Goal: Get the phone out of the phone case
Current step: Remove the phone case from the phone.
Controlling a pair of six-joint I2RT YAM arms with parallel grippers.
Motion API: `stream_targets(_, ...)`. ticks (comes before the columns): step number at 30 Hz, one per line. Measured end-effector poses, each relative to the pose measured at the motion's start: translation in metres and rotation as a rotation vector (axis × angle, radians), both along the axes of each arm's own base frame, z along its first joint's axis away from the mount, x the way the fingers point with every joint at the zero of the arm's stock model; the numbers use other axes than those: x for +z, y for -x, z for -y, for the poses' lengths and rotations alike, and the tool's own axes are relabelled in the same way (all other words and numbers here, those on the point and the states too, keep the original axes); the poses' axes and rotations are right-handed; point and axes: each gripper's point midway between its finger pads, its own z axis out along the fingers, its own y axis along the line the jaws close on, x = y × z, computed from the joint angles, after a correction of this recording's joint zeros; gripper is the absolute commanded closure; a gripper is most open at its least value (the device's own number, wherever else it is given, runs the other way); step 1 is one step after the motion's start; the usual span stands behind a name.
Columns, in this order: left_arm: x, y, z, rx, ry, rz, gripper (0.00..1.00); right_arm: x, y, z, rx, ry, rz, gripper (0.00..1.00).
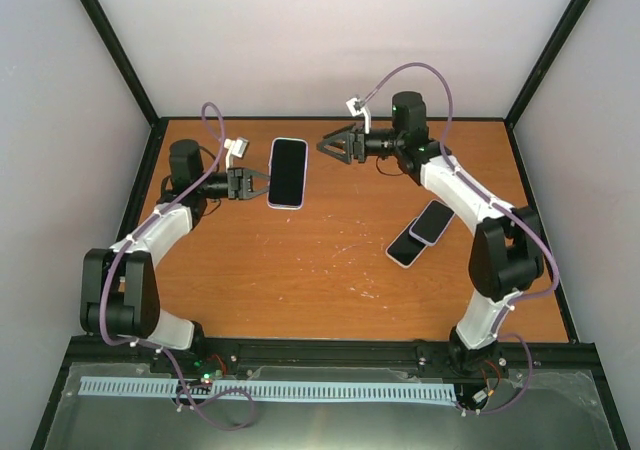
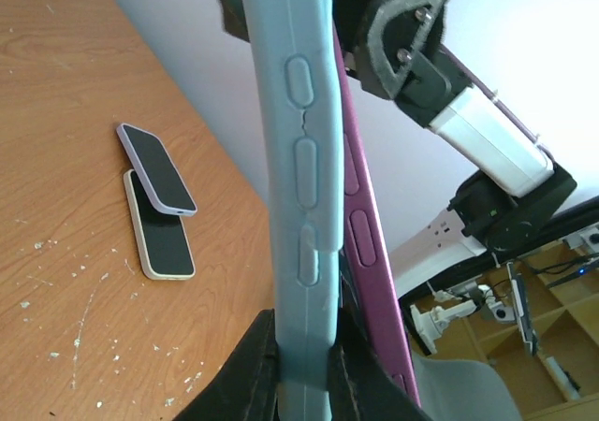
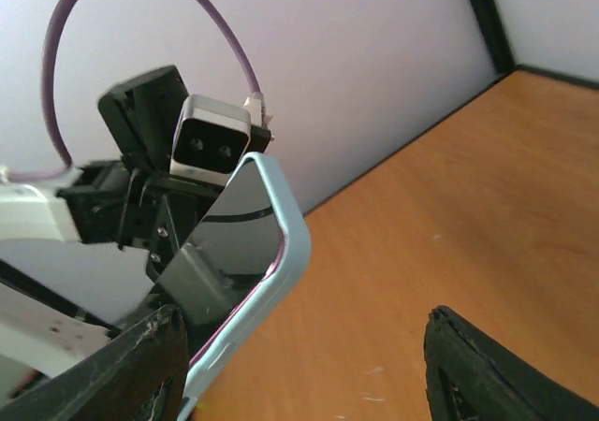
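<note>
We had the left pincer (image 1: 262, 184) clamped on the case (image 2: 298, 159), with the phone (image 1: 287, 172) in it, held up off the worktop (image 1: 300, 280) at far left. Phone's magenta edge showed beside the case rim. Right pincer (image 1: 326, 148) stood apart, just right of the phone, not touching. Two spare phones (image 1: 420, 233) lay overlapped at right.
</note>
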Motion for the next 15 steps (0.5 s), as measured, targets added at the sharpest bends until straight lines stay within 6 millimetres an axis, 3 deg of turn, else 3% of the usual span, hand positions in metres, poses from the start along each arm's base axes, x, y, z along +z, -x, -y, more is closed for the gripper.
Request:
stream_targets(8, -0.012, -0.009, -0.002, 0.016, 0.004, -0.135, 0.99, 0.027, 0.023, 0.016, -0.156, 0.159, 0.387, 0.36)
stream_targets(11, -0.015, -0.011, -0.004, 0.025, 0.005, -0.171, 0.99, 0.034, 0.040, 0.010, -0.180, 0.216, 0.541, 0.38)
stream_targets(15, -0.018, -0.014, -0.006, 0.042, 0.006, -0.225, 0.99, 0.023, 0.063, -0.008, -0.182, 0.309, 0.721, 0.40)
